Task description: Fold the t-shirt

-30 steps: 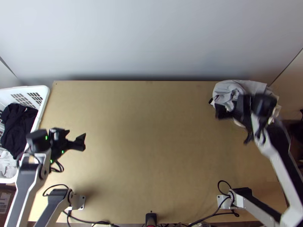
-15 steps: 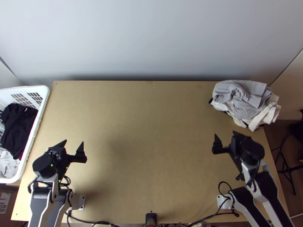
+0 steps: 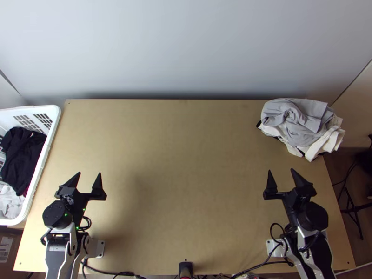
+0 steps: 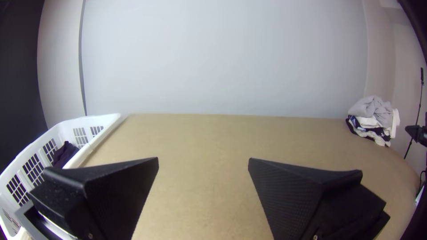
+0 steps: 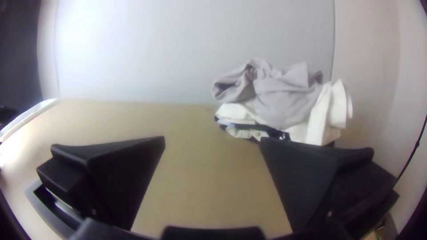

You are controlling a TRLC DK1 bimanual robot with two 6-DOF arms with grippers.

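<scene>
Wooden table (image 3: 186,162) near a white label (image 3: 6,247) with illegible print.

- A robot work area, lab-like: two robot arms (image 3: 321,253) mounted at a wooden table (image 3: 186,186), with cables (image 3: 109,273) along its near edge.
- Plain pale wall (image 3: 186,51) behind, brown floor (image 3: 342,174) beside.
- Laundry gear too: a white plastic basket (image 3: 40,173) and piled clothes (image 3: 300,123).
- Whether it stands inside a home or office, I can't tell.

Bright wall (image 3: 186,46); soft shadows on table (image 3: 195,162); wrist views bent, dark-cornered.
</scene>
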